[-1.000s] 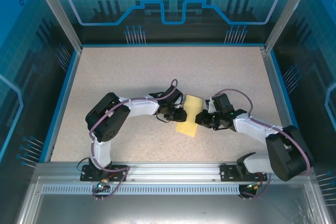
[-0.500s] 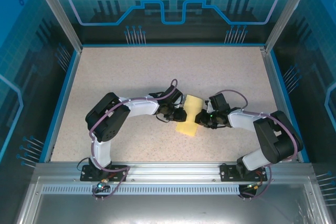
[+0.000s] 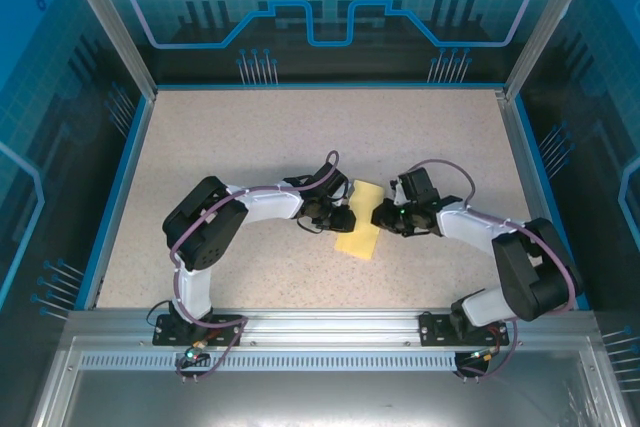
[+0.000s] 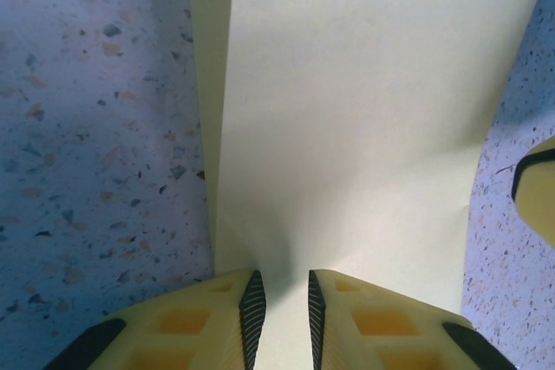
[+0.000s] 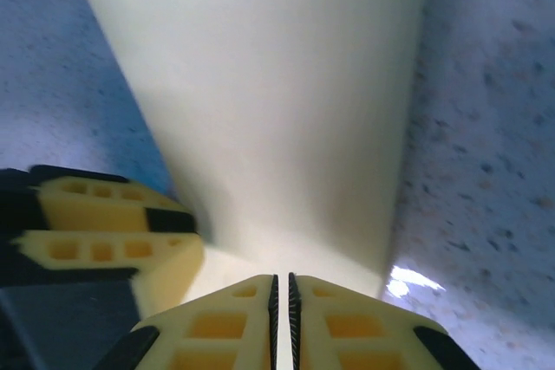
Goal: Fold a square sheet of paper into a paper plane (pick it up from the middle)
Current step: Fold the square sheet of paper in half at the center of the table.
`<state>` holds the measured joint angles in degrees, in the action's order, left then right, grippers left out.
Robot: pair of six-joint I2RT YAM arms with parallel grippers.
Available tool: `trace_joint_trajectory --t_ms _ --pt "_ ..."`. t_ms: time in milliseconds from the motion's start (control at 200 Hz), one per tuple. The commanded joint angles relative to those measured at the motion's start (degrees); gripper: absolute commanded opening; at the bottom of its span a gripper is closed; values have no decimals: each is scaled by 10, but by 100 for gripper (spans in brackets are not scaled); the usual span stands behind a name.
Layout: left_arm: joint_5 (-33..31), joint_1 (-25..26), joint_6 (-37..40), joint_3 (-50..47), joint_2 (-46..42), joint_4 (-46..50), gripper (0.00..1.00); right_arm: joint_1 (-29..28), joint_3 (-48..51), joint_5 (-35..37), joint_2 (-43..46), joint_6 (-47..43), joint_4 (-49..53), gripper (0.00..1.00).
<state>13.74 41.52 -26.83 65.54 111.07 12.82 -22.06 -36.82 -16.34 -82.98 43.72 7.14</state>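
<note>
Left hand point(image 4: 279, 301) and right hand point(image 5: 281, 288) both over the folded square sheet of paper point(image 3: 361, 218).

The left hand point(image 4: 280, 314) has two yellow fingers point(image 4: 227, 327) with a narrow gap, over the pale-yellow square sheet of paper point(image 4: 355, 119), folded along its left side, on a speckled desk point(image 4: 95, 153).
</note>
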Motion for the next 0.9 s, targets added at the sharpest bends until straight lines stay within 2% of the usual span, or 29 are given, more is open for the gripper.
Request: trace_joint_trajectory --t_ms 0,275,580,895 --pt "-52 -11 14 -1 28 56 26 7 -17 -20 -26 13 -34 14" --pt "-54 -11 19 1 28 61 25 12 -28 -7 -90 -3 -55 13" --pt "-66 -11 18 -12 28 61 26 34 -33 12 -119 -16 -44 14" --pt "-73 -10 17 -9 38 65 26 55 -38 47 -89 -34 14 14"
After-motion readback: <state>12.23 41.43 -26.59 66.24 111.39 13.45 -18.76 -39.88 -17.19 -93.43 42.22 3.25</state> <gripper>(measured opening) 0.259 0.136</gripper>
